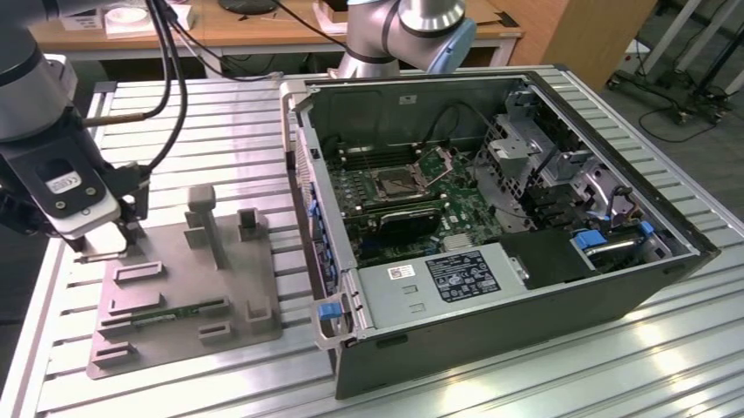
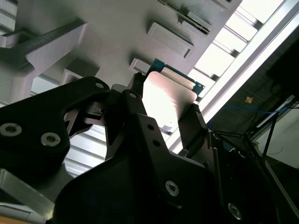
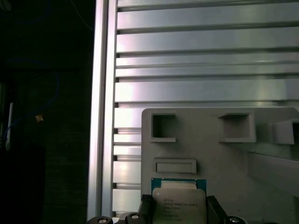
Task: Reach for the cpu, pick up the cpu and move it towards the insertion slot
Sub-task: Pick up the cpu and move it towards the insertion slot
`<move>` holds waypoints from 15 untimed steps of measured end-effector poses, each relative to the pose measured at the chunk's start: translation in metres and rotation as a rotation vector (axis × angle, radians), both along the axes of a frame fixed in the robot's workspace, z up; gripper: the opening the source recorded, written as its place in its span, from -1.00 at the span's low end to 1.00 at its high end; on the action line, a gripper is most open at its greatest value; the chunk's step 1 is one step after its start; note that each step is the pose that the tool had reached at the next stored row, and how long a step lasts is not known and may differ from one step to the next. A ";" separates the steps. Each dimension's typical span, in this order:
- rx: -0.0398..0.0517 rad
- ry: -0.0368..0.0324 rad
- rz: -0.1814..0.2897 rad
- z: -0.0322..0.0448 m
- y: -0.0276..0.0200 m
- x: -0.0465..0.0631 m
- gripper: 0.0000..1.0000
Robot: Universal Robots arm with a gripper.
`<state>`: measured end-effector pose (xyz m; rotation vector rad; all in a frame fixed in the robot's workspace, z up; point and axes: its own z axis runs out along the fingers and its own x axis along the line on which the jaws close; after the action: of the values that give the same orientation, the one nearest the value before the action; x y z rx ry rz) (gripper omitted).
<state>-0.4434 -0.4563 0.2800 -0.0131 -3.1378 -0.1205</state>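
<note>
The cpu (image 3: 179,204), a flat square chip with a silver-grey top and a thin blue-green rim, sits between the two dark fingers of my gripper (image 3: 180,211). In the second wrist view the cpu (image 2: 168,99) is clamped by my gripper (image 2: 166,106) on two opposite edges, just above the grey tray (image 2: 117,28). In the exterior view my gripper (image 1: 103,251) hangs over the tray's far corner at the exterior view's left. The insertion slot (image 1: 399,181), a dark square framed in metal with its bracket raised, lies inside the open computer case, far from the gripper.
The grey plastic tray (image 1: 174,296) has several recesses and upright posts, and a green memory strip (image 1: 174,312) lies in it. The open computer case (image 1: 500,331) stands on the ribbed aluminium table (image 1: 209,113). Cables hang beside the arm. The table edge (image 3: 105,116) runs close by the tray.
</note>
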 end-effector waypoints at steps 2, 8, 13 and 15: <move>0.0000 -0.0001 0.000 0.0009 0.0000 0.000 0.08; 0.0001 -0.0001 0.000 0.0037 0.0000 0.000 0.08; 0.0001 -0.0002 0.000 0.0059 0.0000 0.000 0.08; 0.0000 -0.0001 0.000 0.0068 0.0000 0.000 0.08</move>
<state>-0.4435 -0.4563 0.2869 -0.0132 -3.1380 -0.1205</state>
